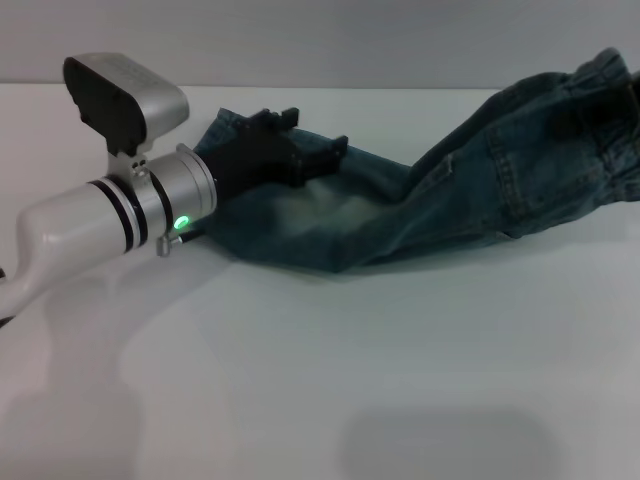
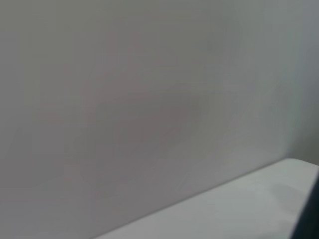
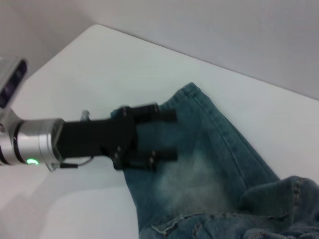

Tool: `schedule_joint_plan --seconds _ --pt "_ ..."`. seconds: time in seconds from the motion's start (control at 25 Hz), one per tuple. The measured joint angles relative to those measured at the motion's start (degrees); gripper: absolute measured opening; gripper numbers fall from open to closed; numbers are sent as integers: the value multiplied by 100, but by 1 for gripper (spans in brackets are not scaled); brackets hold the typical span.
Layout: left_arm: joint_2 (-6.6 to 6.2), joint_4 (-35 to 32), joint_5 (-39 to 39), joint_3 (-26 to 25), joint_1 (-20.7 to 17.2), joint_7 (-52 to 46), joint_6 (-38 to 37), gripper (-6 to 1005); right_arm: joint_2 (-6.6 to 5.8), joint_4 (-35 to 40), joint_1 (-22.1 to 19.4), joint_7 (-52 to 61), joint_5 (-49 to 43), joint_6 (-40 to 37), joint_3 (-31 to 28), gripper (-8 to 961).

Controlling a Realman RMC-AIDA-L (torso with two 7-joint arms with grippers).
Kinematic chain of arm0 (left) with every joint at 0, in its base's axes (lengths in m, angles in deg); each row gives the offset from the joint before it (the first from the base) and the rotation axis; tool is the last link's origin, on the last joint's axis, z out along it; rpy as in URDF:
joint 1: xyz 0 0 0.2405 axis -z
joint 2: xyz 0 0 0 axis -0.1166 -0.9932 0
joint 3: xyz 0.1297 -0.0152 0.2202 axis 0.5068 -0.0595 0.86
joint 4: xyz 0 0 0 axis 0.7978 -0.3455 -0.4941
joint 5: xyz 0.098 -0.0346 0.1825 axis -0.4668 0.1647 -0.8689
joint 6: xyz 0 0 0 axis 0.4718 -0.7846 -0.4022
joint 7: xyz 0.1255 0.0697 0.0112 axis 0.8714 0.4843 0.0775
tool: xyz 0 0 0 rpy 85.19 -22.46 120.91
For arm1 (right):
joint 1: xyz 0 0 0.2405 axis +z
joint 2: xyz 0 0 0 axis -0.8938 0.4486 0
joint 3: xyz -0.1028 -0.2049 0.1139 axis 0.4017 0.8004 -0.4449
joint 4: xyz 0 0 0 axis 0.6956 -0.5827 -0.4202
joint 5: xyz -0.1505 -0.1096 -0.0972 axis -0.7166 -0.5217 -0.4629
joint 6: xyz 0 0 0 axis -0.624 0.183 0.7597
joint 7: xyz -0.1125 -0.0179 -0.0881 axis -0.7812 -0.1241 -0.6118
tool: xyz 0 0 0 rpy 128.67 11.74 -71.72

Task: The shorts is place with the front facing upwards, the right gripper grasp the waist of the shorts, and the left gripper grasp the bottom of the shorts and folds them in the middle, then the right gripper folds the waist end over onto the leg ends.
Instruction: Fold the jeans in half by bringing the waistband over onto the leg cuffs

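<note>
The blue-green denim shorts (image 1: pixel 480 190) lie across the white table, folded lengthwise. One flat leg end (image 1: pixel 226 122) lies at the left. The waist part (image 1: pixel 590 100) is bunched and raised toward the upper right edge of the head view. My left gripper (image 1: pixel 320 130), black on a silver wrist with a green light, reaches over the leg end with its fingers spread, open. The right wrist view shows the same gripper (image 3: pixel 175 135) over the pale thigh patch (image 3: pixel 197 174) near the hem corner (image 3: pixel 192 88). My right gripper is closed on the bunched waist, mostly hidden by the cloth.
The white table (image 1: pixel 350 380) stretches bare in front of the shorts, and its back edge meets a grey wall (image 1: pixel 350 40). The left wrist view shows only that wall (image 2: pixel 124 99) and a table corner (image 2: pixel 249 204).
</note>
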Motion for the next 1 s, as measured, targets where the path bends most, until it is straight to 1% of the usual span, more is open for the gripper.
schedule_joint_plan --seconds 0.4,0.6,0.8,0.92,1.0 --pt "2 352 -40 33 138 5 -86 827 20 8 297 4 48 -240 13 74" --pt "5 671 -293 -9 245 40 -123 826 23 24 456 4 53 -366 -15 74" --pt "7 829 -406 -46 298 48 -227 827 25 11 546 4 119 -395 -10 73" --pt "8 951 -529 -171 321 46 -297 826 33 -13 561 4 298 -434 20 73" --pt "8 1008 -754 -366 323 47 -329 826 39 -14 573 3 355 -454 22 73"
